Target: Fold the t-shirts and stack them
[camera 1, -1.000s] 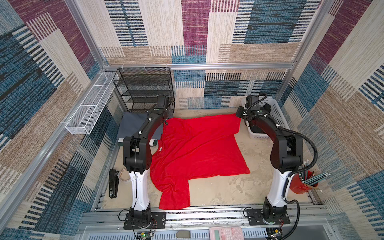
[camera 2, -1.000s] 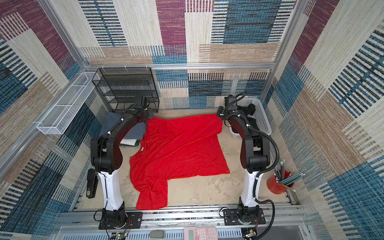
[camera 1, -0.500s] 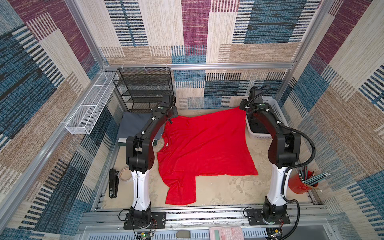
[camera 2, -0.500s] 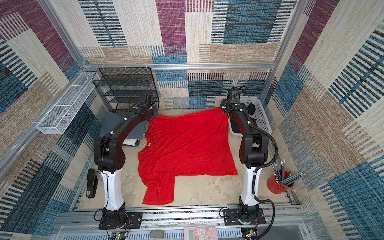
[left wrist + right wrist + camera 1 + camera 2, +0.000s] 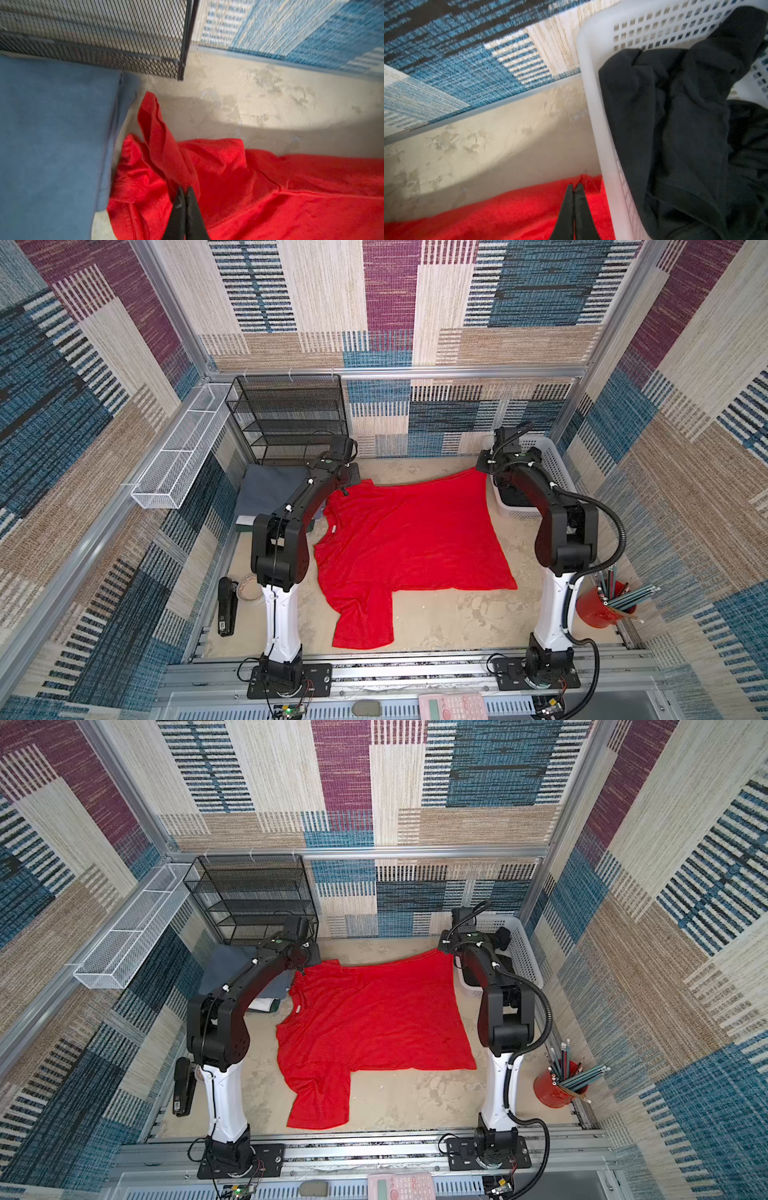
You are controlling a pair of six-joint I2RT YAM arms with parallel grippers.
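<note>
Over the last second the red t-shirt (image 5: 407, 539) has been drawn toward the back wall and pulled out sideways. The rumpled folds across its body have gone, and it now lies mostly flat on the table (image 5: 457, 622), collar side toward the left arm and one sleeve trailing toward the near edge. That probably means the spreading step is nearly over and folding can begin once the far edge is laid down. That edge still sags a little between the two arms, so it seems to be held just off the surface. The left gripper (image 5: 184, 192) has its jaws pressed together on a bunched fold of red cloth near the shoulder, with a strip of fabric standing up from the tips. It sits just beside the folded grey t-shirt (image 5: 52, 128) in front of the mesh rack (image 5: 104, 41). The right gripper (image 5: 574, 187) is likewise clamped tight, pinching the far corner of the hem right against the wall of the white basket (image 5: 591, 83). A black t-shirt (image 5: 675, 124) waits crumpled in that basket, so more garments remain after this one
</note>
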